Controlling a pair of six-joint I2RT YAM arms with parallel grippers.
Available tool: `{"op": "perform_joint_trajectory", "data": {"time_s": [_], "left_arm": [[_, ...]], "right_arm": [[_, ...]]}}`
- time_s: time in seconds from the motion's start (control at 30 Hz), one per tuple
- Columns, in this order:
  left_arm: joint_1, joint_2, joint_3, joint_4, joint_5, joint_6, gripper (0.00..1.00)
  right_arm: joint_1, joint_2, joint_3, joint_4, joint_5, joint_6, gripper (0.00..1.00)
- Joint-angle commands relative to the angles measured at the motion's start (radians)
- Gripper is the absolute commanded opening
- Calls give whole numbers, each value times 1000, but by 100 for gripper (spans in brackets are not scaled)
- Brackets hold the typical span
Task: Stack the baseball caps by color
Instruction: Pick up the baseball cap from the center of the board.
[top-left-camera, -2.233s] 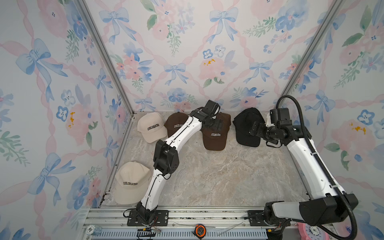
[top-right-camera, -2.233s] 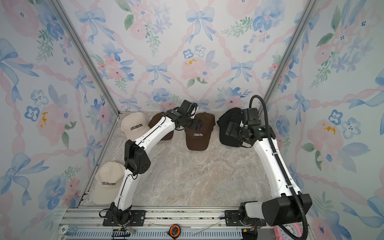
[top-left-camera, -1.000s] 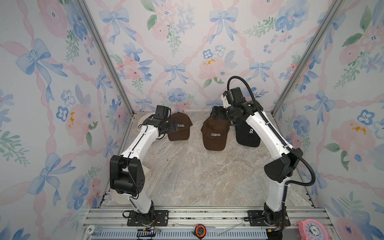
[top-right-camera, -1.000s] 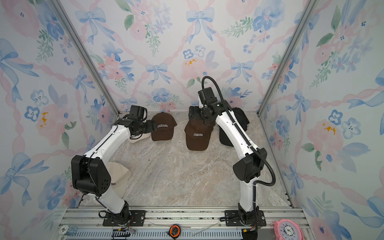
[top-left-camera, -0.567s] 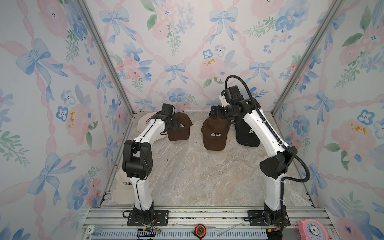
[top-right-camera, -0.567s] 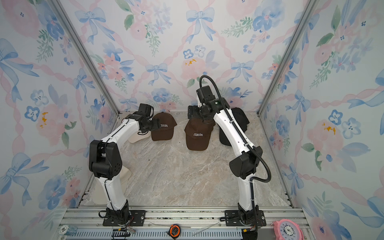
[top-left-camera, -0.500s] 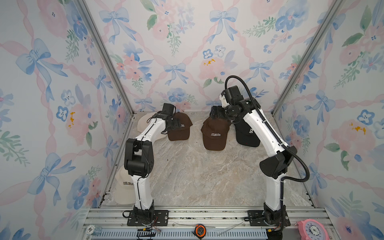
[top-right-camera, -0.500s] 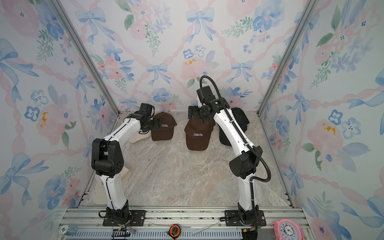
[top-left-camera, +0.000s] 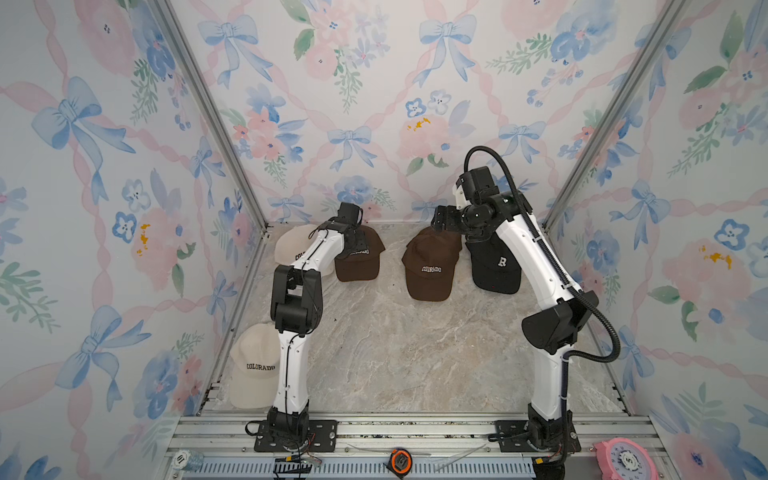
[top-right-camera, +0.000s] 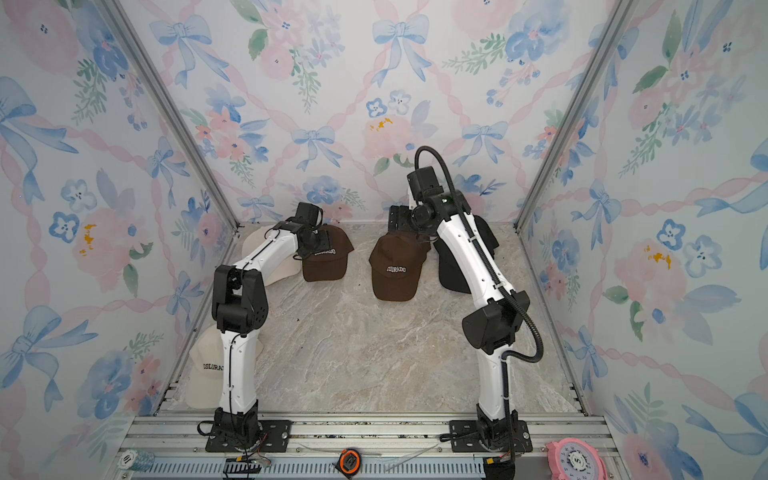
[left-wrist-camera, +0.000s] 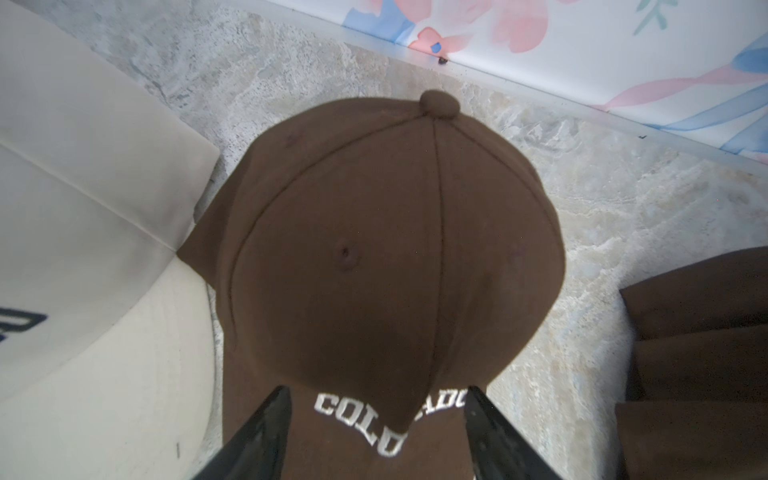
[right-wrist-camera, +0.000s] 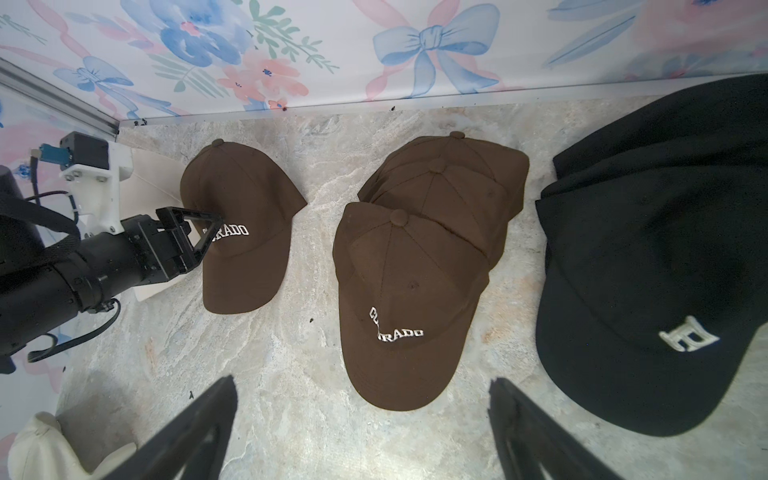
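A lone brown cap (top-left-camera: 358, 259) (left-wrist-camera: 386, 249) lies at the back left. My left gripper (top-left-camera: 354, 245) (left-wrist-camera: 377, 390) is down on its front panel, jaws apart, one on each side of the creased white "COLORADO" lettering. Beside that cap lies a cream cap (top-left-camera: 291, 245) (left-wrist-camera: 83, 199). A stack of brown caps (top-left-camera: 430, 270) (right-wrist-camera: 415, 282) lies at the back centre. My right gripper (top-left-camera: 441, 221) (right-wrist-camera: 362, 381) hovers open above the stack, holding nothing. Black caps (top-left-camera: 494, 266) (right-wrist-camera: 644, 270) with a white "R" lie right of the stack. Another cream cap (top-left-camera: 253, 365) sits at the front left.
Flowered walls close in the floor on three sides. The aluminium rail (top-left-camera: 415, 428) runs along the front, with a tape measure (top-left-camera: 401, 459), a pink timer (top-left-camera: 623, 459) and a roll of chips (top-left-camera: 183, 459) on it.
My left gripper has moved left from over the brown stack onto the lone brown cap, and its jaws have narrowed. The right arm has moved left from over the black caps.
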Motion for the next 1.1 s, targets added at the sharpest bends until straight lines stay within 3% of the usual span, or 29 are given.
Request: {"op": "perform_joint_trajectory", "data": {"time_s": [0.0, 0.13, 0.33, 0.43, 0.77, 1.07], "left_arm": [[-2, 41, 43, -8, -2, 1, 63], [-5, 69, 72, -12, 6, 0, 50], [-16, 93, 115, -32, 9, 2, 14], [-26, 88, 135, -43, 5, 15, 1], [-70, -20, 126, -73, -49, 41, 0], [-121, -208, 2, -77, -92, 45, 0]], "right_arm": [[-21, 18, 28, -47, 10, -3, 96], [-36, 17, 28, -52, 10, -3, 96], [-46, 10, 24, -62, 15, -8, 96], [-48, -5, 1, -58, 20, -10, 96], [-51, -127, -184, 27, 18, 3, 96], [-50, -326, -447, 131, 19, 27, 96]]}}
